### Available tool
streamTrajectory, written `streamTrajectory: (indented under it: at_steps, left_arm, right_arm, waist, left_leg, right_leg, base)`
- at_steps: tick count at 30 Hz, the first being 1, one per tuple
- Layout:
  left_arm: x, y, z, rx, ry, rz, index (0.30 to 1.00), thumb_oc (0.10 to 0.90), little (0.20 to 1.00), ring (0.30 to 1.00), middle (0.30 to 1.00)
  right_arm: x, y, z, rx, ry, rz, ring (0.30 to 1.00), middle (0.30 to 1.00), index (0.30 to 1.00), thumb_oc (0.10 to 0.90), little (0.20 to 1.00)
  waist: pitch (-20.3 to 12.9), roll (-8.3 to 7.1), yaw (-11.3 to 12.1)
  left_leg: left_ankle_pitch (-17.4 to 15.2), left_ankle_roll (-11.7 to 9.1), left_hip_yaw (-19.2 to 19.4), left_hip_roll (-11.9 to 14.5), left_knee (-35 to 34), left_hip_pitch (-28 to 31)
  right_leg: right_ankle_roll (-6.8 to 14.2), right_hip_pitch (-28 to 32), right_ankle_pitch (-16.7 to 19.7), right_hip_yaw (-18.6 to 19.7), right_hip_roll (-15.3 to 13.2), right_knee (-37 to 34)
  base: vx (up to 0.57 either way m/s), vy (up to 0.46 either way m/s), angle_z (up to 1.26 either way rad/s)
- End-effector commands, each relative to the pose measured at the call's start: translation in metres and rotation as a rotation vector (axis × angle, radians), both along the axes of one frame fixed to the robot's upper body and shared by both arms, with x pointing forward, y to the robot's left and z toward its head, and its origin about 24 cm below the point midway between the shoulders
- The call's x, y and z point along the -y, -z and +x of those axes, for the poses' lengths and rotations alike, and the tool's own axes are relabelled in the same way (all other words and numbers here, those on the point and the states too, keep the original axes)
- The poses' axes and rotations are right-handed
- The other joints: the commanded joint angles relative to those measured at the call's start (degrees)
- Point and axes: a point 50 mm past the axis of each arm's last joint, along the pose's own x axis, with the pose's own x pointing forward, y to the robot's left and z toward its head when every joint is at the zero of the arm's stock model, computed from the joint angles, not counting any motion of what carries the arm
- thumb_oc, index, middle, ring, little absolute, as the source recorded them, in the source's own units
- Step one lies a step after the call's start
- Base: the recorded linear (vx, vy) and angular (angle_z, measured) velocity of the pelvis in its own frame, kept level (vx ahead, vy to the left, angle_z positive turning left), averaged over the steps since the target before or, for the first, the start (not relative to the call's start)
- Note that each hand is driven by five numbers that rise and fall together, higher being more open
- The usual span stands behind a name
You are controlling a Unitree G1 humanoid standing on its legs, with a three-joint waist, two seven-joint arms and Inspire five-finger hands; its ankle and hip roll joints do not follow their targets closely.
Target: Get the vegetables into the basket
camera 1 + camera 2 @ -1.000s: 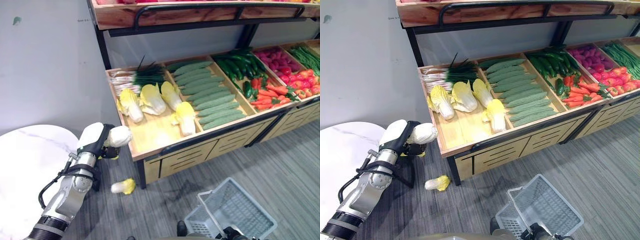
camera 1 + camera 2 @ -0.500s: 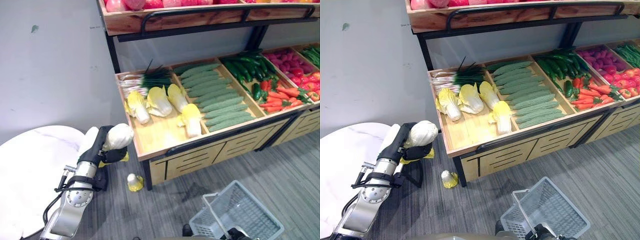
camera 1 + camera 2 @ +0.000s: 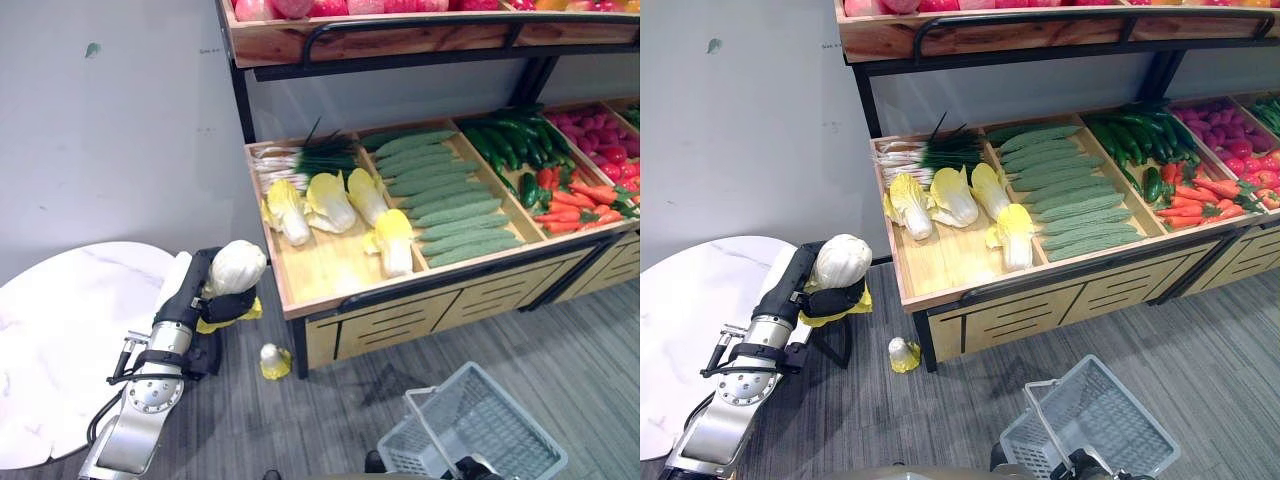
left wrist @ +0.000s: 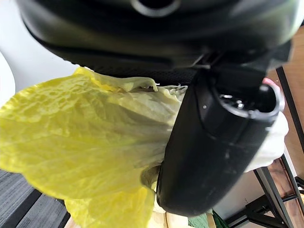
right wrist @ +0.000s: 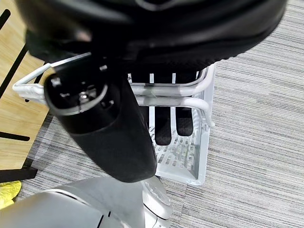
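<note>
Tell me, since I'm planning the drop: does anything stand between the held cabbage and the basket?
Nothing visible blocks the way. The left hand grips the cabbage in the air, the basket hangs from the right hand, and between them lies open floor. The fallen cabbage lies lower down.

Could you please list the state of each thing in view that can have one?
left hand: shut on the held cabbage
held cabbage: lifted off the floor, beside the stand
fallen cabbage: lying on the floor by the stand's leg
basket: empty, its handle gripped
right hand: shut on the basket's handle
cabbages on the stand: lying in their bin
</note>
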Motion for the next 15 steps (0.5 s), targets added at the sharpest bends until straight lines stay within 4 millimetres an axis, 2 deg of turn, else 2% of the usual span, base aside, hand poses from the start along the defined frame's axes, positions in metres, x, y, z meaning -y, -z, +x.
streamTrajectory:
  at_steps: [1, 6, 12, 14, 15]
  left_arm:
    - [0.015, -0.073, 0.010, 0.355, 0.125, -0.003, 0.300, 0.400, 0.300, 0.300, 0.300]
    - [0.018, -0.077, 0.012, 0.367, 0.145, -0.007, 0.300, 0.400, 0.300, 0.300, 0.300]
    - [0.025, -0.084, 0.019, 0.394, 0.183, -0.010, 0.300, 0.400, 0.300, 0.300, 0.300]
    - [0.031, -0.088, 0.024, 0.405, 0.210, -0.008, 0.300, 0.400, 0.300, 0.300, 0.300]
    - [0.031, -0.088, 0.024, 0.406, 0.211, -0.008, 0.300, 0.400, 0.300, 0.300, 0.300]
  right_arm:
    - [-0.009, -0.005, 0.033, 0.104, 0.001, 0.024, 0.300, 0.300, 0.300, 0.400, 0.300]
    - [-0.006, -0.005, 0.032, 0.110, 0.024, 0.015, 0.300, 0.300, 0.300, 0.400, 0.300]
    - [-0.003, -0.006, 0.028, 0.134, 0.090, 0.008, 0.300, 0.300, 0.300, 0.400, 0.300]
    - [-0.003, -0.005, 0.026, 0.144, 0.122, 0.012, 0.300, 0.300, 0.300, 0.400, 0.300]
    - [-0.003, -0.005, 0.026, 0.144, 0.123, 0.012, 0.300, 0.300, 0.300, 0.400, 0.300]
  waist:
    - [0.29, -4.07, -0.13]
    - [0.54, -4.41, -0.68]
    - [1.58, -4.84, -3.14]
    - [2.24, -4.93, -4.84]
    - [2.23, -4.96, -4.70]
  left_leg:
    - [-4.64, 0.19, 0.09, -2.61, 0.42, 2.89]
    - [-5.19, 0.95, 0.77, -3.69, 0.42, 2.90]
    - [-5.91, 2.20, 3.61, -5.79, 0.42, 2.20]
    - [-6.00, 2.40, 4.85, -6.59, 0.42, 1.57]
    - [-5.99, 2.44, 4.96, -6.64, 0.42, 1.51]
  right_leg:
    - [6.70, -1.15, 0.38, 1.50, -7.08, 3.24]
    - [7.39, -2.11, 1.32, 2.59, -7.80, 3.47]
    - [9.59, -5.78, 4.52, 6.32, -8.95, 3.86]
    - [10.07, -7.49, 6.68, 7.97, -9.63, 4.04]
    - [10.07, -7.62, 6.76, 8.11, -9.64, 4.03]
  base:
    - [0.00, 0.042, 0.00]
    - [-0.01, 0.077, -0.04]
    - [-0.04, 0.111, -0.27]
    - [-0.06, 0.144, -0.36]
    - [-0.06, 0.136, -0.41]
